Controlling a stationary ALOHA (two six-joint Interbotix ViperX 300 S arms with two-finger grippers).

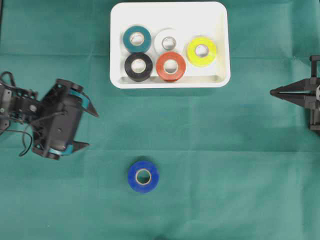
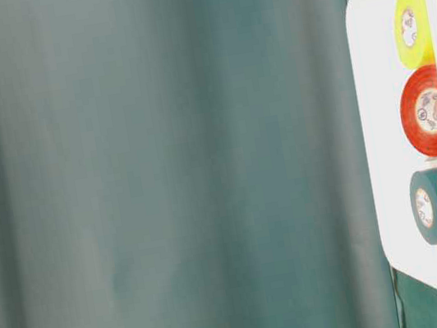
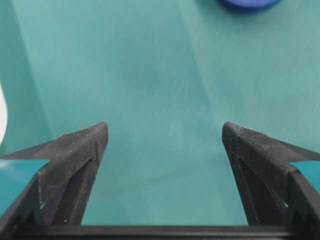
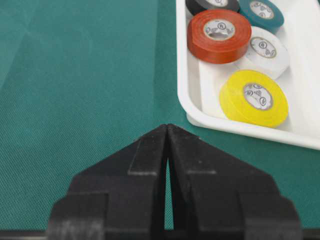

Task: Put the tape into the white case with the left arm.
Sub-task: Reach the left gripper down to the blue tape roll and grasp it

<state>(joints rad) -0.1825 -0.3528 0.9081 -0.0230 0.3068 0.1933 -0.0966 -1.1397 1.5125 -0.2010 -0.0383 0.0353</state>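
A blue tape roll (image 1: 143,176) lies flat on the green cloth near the front middle; its edge shows at the top of the left wrist view (image 3: 247,4). The white case (image 1: 217,45) stands at the back middle, also in the table-level view (image 2: 380,105) and the right wrist view (image 4: 186,75). My left gripper (image 1: 91,129) (image 3: 165,132) hovers at the left, open wide, holding nothing, up and left of the blue tape. My right gripper (image 1: 272,92) (image 4: 166,127) rests shut at the right edge, holding nothing.
Inside the case lie teal (image 1: 136,39), white (image 1: 168,41), yellow (image 1: 201,51), black (image 1: 138,66) and red (image 1: 171,66) tape rolls. Green cloth (image 1: 225,165) covers the table.
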